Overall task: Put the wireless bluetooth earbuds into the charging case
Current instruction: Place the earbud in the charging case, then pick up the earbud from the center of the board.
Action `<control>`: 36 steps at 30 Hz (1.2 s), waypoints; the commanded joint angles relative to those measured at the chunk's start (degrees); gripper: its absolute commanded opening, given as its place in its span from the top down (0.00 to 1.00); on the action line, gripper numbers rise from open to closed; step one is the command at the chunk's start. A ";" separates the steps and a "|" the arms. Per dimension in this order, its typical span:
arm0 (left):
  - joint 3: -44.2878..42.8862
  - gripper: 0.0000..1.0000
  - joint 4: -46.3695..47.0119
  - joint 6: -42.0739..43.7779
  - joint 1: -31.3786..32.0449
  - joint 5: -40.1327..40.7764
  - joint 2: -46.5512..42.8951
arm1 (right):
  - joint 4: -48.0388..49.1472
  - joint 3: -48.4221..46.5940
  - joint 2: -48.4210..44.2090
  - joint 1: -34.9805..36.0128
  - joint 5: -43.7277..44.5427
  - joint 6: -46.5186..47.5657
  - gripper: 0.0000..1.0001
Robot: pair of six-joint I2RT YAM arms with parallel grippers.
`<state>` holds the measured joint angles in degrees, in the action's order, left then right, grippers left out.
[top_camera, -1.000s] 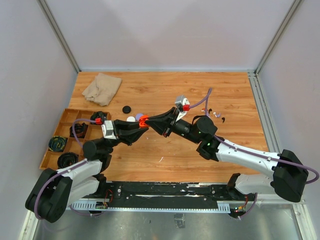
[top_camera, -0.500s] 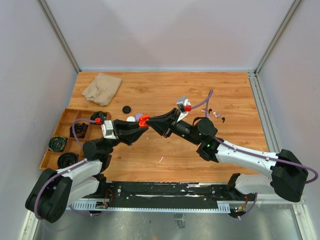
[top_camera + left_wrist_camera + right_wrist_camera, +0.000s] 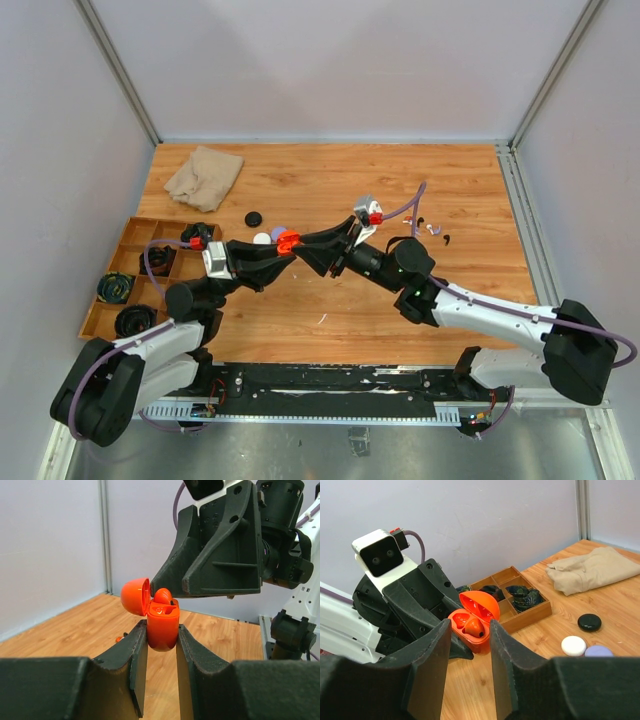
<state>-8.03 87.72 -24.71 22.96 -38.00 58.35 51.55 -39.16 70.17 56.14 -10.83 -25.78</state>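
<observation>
Left end effector [image 3: 161, 632] grips the open charging case [image 3: 164, 621] upright so the right end effector [image 3: 469, 629], fingers parted, can seat a red earbud [image 3: 162, 595].

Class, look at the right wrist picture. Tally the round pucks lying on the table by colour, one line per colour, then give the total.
Black round puck: 1
White round puck: 1
Lilac round puck: 1
Total: 3
</observation>
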 commanded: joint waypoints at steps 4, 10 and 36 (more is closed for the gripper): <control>1.72 1.00 12.99 1.60 -0.20 1.72 1.08 | -8.19 -0.96 -4.81 -2.51 0.62 4.20 0.54; 2.38 1.00 11.19 3.20 -0.18 2.72 2.74 | -27.99 -7.87 -6.48 -5.39 1.17 11.04 0.47; 3.32 1.00 -2.42 13.56 -0.18 2.96 1.98 | -72.83 -33.91 22.52 -36.57 12.35 25.33 0.43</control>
<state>-5.78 85.54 -13.80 22.96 -35.42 60.99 -17.78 -68.03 88.62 23.81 0.30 -4.84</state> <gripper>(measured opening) 0.294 0.574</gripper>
